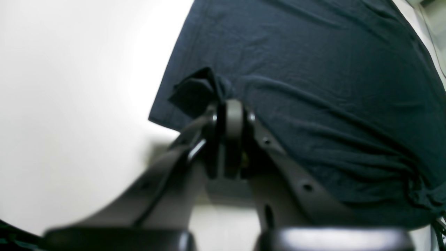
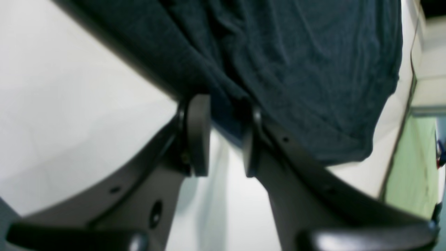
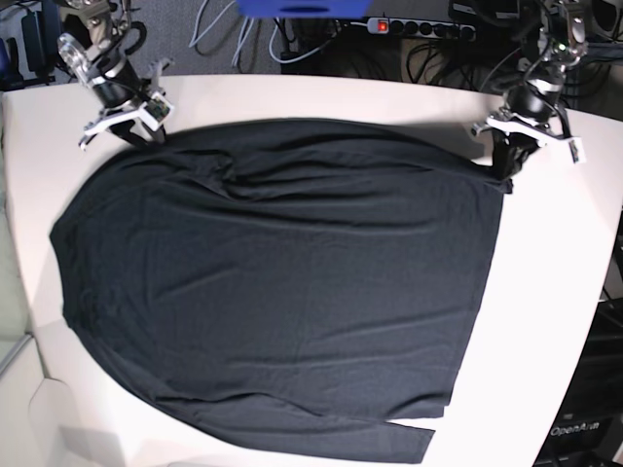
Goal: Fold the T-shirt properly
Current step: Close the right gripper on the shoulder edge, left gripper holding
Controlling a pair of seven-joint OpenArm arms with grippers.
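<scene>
Base view: I see the T-shirt [image 3: 282, 292] spread nearly flat over the white table [image 3: 545, 292], filling most of the frame from the upper edge down to the lower right, with long shallow wrinkles running across it. My left gripper [image 3: 508, 167] sits at the upper right of this view, at the garment's top corner; my right gripper [image 3: 131, 126] sits at the upper left, at the opposite top corner. In the left wrist view the left gripper [image 1: 231, 111] appears at centre frame with its jaws pressed together — a small bunched fold of dark cloth stands up just above the tips, pinched between them, while the rest of the T-shirt [image 1: 313, 87] stretches away to the upper right over the bare table [image 1: 69, 104]. In the right wrist view the right gripper [image 2: 226, 118] has its jaws parted by a moderate gap; the edge of the T-shirt [image 2: 296, 69] drapes down into the top of that gap and lies against the inner face of the right-hand finger [image 2: 249, 139], but I cannot tell whether the cloth is actually gripped — the white table [image 2: 69, 104] shows through between the lower parts of the pads.
</scene>
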